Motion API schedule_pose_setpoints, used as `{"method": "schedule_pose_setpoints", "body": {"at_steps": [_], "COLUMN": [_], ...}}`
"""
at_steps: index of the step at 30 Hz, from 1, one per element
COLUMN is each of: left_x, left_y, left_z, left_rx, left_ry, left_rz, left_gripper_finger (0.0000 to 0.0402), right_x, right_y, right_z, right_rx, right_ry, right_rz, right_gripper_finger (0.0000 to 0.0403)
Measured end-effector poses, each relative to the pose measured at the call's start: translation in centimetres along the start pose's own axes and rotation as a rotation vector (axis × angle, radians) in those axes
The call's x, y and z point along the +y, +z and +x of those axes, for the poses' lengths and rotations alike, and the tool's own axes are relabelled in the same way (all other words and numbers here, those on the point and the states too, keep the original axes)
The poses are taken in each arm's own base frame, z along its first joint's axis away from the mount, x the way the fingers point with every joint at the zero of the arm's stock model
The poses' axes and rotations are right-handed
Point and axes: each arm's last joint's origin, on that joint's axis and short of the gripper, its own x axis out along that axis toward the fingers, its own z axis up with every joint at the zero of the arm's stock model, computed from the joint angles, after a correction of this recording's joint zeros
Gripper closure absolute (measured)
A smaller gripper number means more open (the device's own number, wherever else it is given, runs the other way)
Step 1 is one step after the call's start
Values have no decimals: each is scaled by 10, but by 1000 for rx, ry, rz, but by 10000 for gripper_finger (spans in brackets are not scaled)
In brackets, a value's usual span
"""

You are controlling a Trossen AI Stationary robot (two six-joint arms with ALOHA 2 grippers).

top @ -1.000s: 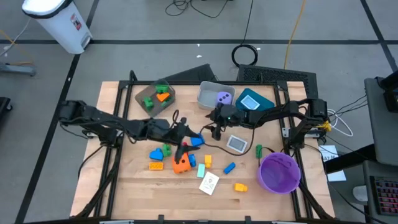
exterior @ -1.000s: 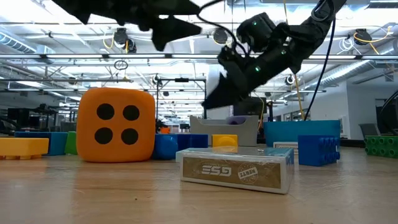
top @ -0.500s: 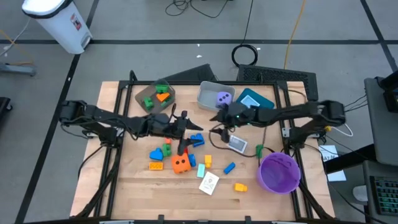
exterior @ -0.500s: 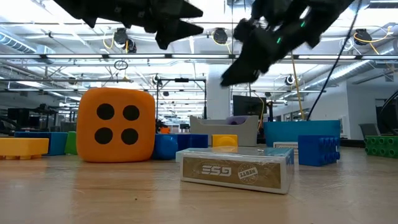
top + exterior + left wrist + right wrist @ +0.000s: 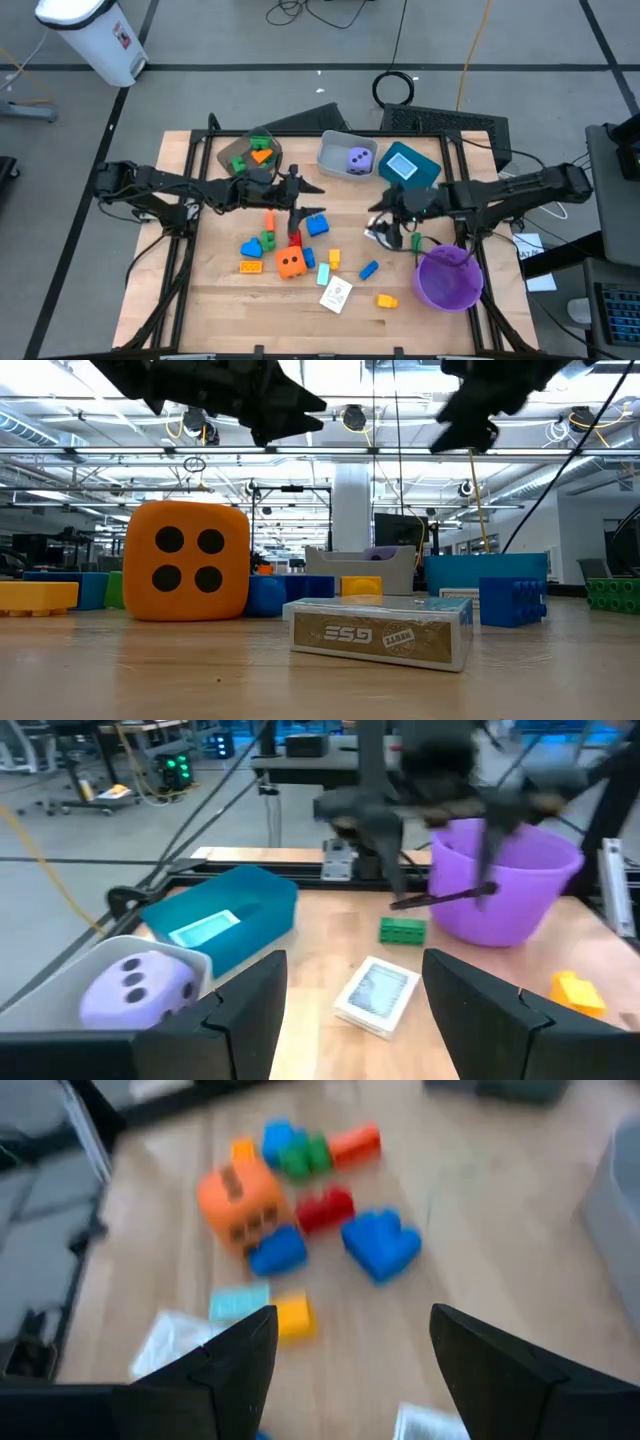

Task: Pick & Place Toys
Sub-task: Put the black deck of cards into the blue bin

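Observation:
The toys lie loose mid-table: an orange dotted die, blue, red and yellow blocks, and a card. A purple die sits in the grey bin. My left gripper hovers open above the blocks, pointing toward the table's right; nothing shows between its fingers. My right gripper hangs open and high over a second card, aimed at the block pile. It holds nothing.
A brown bin with green and orange blocks stands far left. A teal bin holding a card stands far right. A purple bowl sits at the near right, with a green block beside it. Bare wood lies along the near edge.
My right gripper has drawn back from beside the grey bin toward the table's right and near edges, rising and rolling as it went. My left gripper has swung a little toward the far edge. No toy has moved.

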Motion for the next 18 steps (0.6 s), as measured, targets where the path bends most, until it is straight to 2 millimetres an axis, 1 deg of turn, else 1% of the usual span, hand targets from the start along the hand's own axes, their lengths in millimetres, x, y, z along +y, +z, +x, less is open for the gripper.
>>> {"method": "schedule_pose_setpoints", "body": {"at_steps": [4, 7, 10, 14, 18], "left_x": [10, 16, 19, 19, 18], "left_y": [0, 0, 0, 0, -1], "left_z": [0, -1, -1, -1, -1], "left_rx": [-1, -6, -8, -2, 7], "left_ry": [34, 54, 63, 63, 59], "left_rz": [-5, -10, -16, -18, -19], "left_gripper_finger": [160, 160, 160, 160, 160], "right_x": [10, 12, 9, 5, -1], "right_y": [-22, -34, -46, -56, -59], "right_z": [18, 33, 46, 57, 65], "right_rx": [156, 247, 347, 436, 477], "right_ry": [-74, -121, -168, -210, -235], "right_rz": [-29, -31, -43, -79, -109], "right_gripper_finger": [149, 149, 149, 149, 149]}}
